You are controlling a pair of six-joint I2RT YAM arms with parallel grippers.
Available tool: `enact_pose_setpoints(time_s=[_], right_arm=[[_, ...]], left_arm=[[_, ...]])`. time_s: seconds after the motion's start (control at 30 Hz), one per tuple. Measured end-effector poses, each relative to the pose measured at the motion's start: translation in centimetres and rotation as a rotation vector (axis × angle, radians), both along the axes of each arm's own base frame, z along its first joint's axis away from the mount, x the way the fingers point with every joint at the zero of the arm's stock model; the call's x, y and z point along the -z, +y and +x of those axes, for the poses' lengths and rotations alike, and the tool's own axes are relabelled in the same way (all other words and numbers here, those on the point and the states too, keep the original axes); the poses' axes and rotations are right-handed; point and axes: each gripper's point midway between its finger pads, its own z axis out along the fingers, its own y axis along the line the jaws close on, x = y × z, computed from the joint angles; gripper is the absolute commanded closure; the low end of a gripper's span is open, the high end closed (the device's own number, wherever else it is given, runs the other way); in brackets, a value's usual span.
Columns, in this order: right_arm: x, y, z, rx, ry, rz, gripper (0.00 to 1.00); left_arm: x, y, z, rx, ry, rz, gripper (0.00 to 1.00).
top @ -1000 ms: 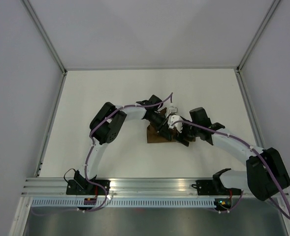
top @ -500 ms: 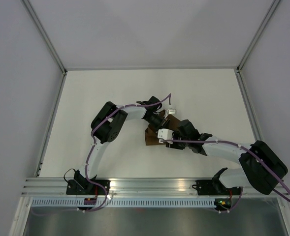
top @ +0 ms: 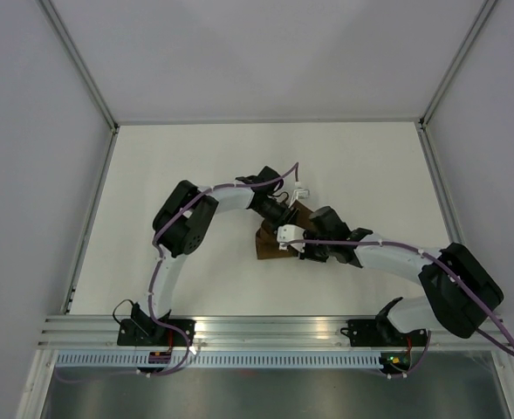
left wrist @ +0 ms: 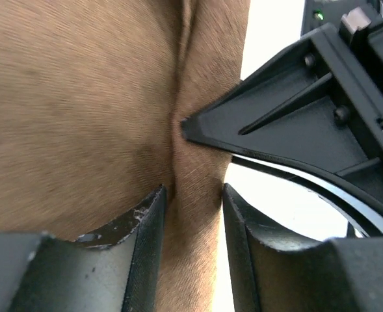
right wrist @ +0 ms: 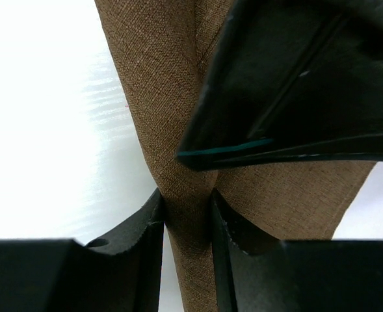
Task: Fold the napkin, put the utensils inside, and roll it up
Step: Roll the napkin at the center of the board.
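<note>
Mid-tabletop, R claw [right wrist: 186, 203] pinches a raised napkin [right wrist: 158, 78] ridge tight, apparently to draw the fold over — L claw [left wrist: 192, 195] straddles it, grip can't be told.

The dark brown square cloth napkin [right wrist: 168, 97] between the fingers was a matt, coarse plain weave. The black plastic fingers [right wrist: 136, 253] of the right gripper [right wrist: 186, 201] were matt, with lightly scuffed edges. The white table [right wrist: 48, 130] beside them was smooth and faintly glossy.
</note>
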Motion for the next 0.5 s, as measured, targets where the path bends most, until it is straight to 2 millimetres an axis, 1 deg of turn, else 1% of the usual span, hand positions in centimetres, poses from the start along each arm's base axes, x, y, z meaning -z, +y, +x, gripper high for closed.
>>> enact_pose_setpoints(time_s=[0.07, 0.13, 0.2, 0.33, 0.4, 0.5], right_arm=[[0.0, 0.2, 0.0, -0.005, 0.043, -0.001, 0.76], [0.1, 0.3, 0.0, -0.008, 0.092, -0.004, 0.76], [0.1, 0.4, 0.2, -0.01, 0.149, -0.007, 0.76], [0.1, 0.5, 0.8, -0.012, 0.264, -0.012, 0.76], [0.2, 0.5, 1.1, -0.01, 0.326, -0.012, 0.76], [0.3, 0.6, 1.6, -0.006, 0.429, -0.006, 0.76]], left_arm=[[-0.4, 0.3, 0.9, -0.028, -0.031, 0.009, 0.53], [-1.4, 0.8, 2.0, -0.062, -0.074, 0.01, 0.51], [-2.4, 1.1, 3.5, -0.108, -0.139, 0.018, 0.51], [-5.2, 2.0, 6.5, -0.224, -0.296, 0.04, 0.51], [-6.4, 2.8, 7.9, -0.299, -0.376, 0.064, 0.5], [-8.0, 4.8, 9.6, -0.437, -0.49, 0.104, 0.48]])
